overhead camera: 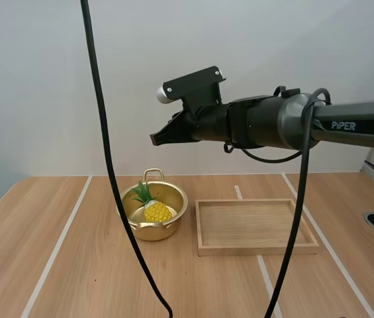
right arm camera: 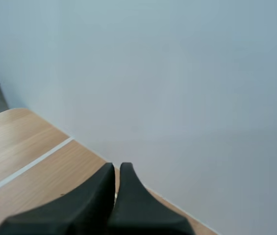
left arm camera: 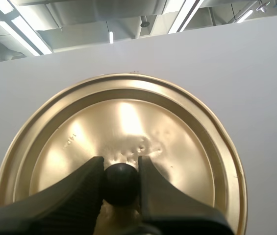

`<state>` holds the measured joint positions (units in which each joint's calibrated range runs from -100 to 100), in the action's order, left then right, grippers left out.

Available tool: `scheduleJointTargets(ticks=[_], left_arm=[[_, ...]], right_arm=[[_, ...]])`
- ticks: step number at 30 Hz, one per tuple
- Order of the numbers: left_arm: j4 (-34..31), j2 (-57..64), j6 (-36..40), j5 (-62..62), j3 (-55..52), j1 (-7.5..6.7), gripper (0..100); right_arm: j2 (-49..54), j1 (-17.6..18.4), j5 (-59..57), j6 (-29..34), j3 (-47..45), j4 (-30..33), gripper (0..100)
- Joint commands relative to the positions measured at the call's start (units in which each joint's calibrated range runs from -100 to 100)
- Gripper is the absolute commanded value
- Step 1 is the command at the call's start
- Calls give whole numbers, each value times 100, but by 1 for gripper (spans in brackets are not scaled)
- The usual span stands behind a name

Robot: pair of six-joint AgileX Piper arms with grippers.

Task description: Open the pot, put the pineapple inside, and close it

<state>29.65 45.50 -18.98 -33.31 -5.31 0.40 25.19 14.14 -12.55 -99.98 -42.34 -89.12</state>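
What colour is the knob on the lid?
Black knob, gold lid; clearest in the left wrist view, pinched by the left gripper.

Pot (overhead camera: 152, 231): small, round, gold-coloured metal, with a loop handle at the far rim. It stands upright and open-topped on the table (overhead camera: 74, 265), lower left of centre in the high view.

Pineapple (overhead camera: 157, 211): small, yellow body, green leafy crown. It lies tilted inside the pot, crown pointing up-left toward the rim.

Lid (left arm camera: 128, 122): round, same gold metal, stepped concentric rings, shiny, a few small dents near the middle, black ball knob (left arm camera: 121, 185). Its top face is toward me. My left gripper (left arm camera: 120, 162) pinches the knob between its two fingertips.
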Motion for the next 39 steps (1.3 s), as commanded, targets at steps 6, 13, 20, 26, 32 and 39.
scheduleJointTargets(ticks=[6,13,20,26,32,39], left_arm=[[12,47,17,193,66,-5,0],[12,47,17,193,66,-5,0],[12,47,17,193,66,-5,0],[12,47,17,193,66,-5,0],[12,47,17,193,66,-5,0],[12,47,17,193,66,-5,0]], right_arm=[[860,-305,753,-2,-14,-15,0],[1709,-624,1186,-2,-14,-409,0],[2467,-936,1510,-2,-14,-571,0],[2926,-1019,1510,-2,-14,-973,0],[3064,-1019,1802,-2,-14,-1019,0],[3064,-1019,2285,-2,-14,-1022,0]])
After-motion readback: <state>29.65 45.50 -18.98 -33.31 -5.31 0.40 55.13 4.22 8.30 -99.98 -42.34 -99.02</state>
